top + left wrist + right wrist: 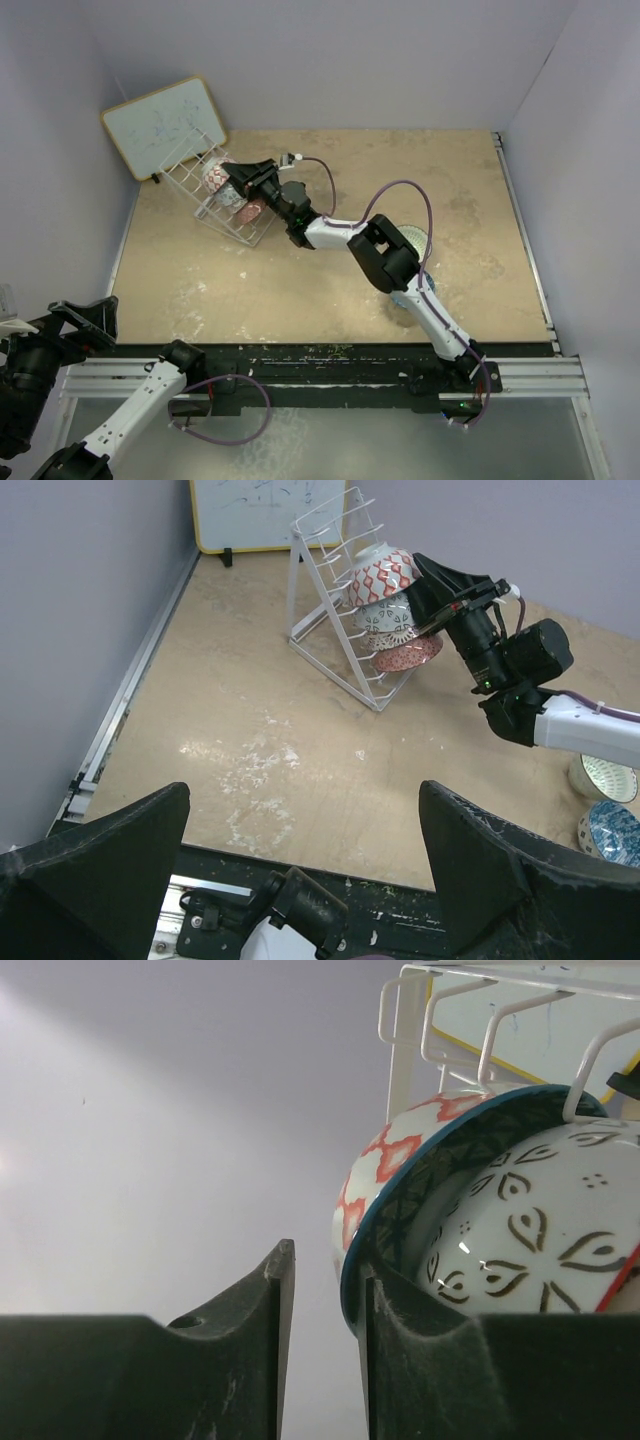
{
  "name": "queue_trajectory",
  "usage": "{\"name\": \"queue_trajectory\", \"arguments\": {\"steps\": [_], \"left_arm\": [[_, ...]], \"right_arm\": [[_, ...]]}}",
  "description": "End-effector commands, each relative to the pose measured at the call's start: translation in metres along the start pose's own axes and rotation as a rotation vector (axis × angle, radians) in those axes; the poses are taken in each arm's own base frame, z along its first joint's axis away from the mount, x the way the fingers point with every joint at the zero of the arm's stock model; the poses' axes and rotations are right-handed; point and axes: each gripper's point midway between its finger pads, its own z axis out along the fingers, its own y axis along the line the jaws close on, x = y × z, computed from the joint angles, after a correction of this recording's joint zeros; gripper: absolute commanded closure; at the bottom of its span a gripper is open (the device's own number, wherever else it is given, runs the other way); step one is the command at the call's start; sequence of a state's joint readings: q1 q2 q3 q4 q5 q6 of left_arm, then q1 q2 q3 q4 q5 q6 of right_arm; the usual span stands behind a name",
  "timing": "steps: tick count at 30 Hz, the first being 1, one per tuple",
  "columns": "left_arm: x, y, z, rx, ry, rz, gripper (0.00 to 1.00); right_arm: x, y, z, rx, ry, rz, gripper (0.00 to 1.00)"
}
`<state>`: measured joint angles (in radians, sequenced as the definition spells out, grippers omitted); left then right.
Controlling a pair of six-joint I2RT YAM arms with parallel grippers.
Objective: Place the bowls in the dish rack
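Observation:
The white wire dish rack [190, 170] stands tilted at the far left, also in the left wrist view [320, 630]. Three bowls rest in it: a red-patterned bowl with a blue rim [380, 575] on top, a cream bowl [385, 615] under it, and a red bowl [405, 652] lowest. My right gripper [230, 182] is at the top bowl [400, 1160]. Its jaws [325, 1260] stand slightly open with only wall showing in the gap, and the bowl's rim lies against the right finger [400, 1330]. My left gripper [305, 800] hangs wide open over the table's near left edge, holding nothing.
A cream bowl [605, 777] and a blue bowl [612, 830] sit on the table by the right arm, partly hidden under it from above [412, 238]. A wood-framed whiteboard [165, 125] leans behind the rack. Walls close in the table on three sides.

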<state>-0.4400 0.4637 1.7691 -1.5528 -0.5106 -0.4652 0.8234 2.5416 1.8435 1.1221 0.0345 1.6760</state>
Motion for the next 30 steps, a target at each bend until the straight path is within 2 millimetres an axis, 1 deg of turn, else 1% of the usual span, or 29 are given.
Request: {"name": "queue_trajectory", "arguments": {"steps": [1,11,12,19,26,30], "left_arm": [[-0.003,0.000,0.001,-0.006,-0.007,-0.019,0.01],[-0.002,-0.001,0.001,-0.003,-0.008,-0.030,0.01],[-0.002,0.000,0.001,-0.003,-0.008,-0.031,0.01],[-0.002,-0.001,0.001,-0.002,-0.006,-0.035,0.01],[-0.001,0.000,0.001,-0.003,-0.007,-0.037,0.01],[-0.001,0.000,0.001,-0.004,-0.007,-0.036,0.01]], "right_arm": [[-0.004,0.051,0.004,-0.048,-0.009,-0.003,0.64],[-0.008,0.044,-0.002,0.058,-0.019,-0.009,0.63],[-0.008,0.046,-0.003,0.063,-0.021,-0.010,0.62],[-0.011,0.043,-0.008,0.125,-0.014,-0.010,0.61],[-0.019,0.051,-0.023,0.163,-0.044,-0.059,0.61],[-0.020,0.061,-0.033,0.172,-0.046,-0.098,0.61]]}}
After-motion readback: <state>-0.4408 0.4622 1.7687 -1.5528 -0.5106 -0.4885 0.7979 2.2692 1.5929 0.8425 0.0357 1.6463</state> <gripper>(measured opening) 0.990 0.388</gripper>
